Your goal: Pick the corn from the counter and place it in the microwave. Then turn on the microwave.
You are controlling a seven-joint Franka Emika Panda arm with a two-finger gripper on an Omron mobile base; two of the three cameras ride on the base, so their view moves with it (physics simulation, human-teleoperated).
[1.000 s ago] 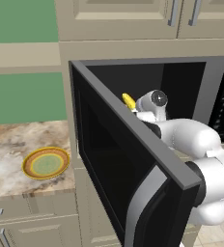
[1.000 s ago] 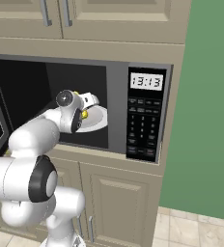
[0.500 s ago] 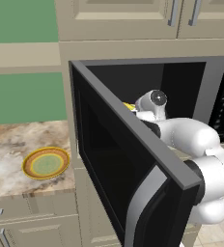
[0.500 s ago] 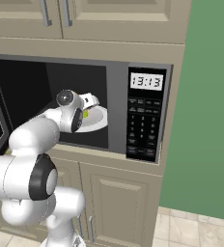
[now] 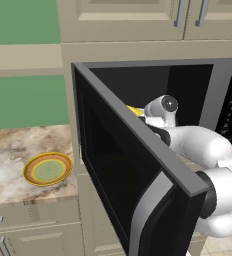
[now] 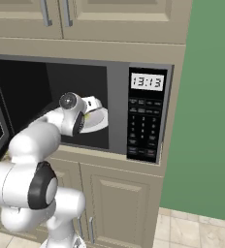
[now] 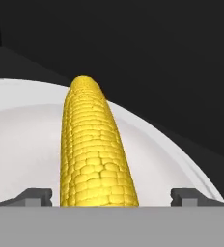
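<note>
With its jaws spread wide and clear of either side, the two-finger gripper [image 7: 111,195] hangs over the yellow corn cob [image 7: 92,149] lying on the white turntable plate [image 7: 22,144] inside the black microwave [image 6: 117,72]; backing out carelessly could nudge the cob rolling toward the plate's rim.

Corn [image 7: 94,159]: yellow cob lying on white turntable plate [image 7: 22,144] inside microwave [image 6: 148,116]. Microwave door [image 5: 123,170] swung open. Marbled countertop [image 5: 18,150] at left.

Corn [image 7: 92,154] bumpy, matt; turntable plate [image 7: 22,144] smooth.
</note>
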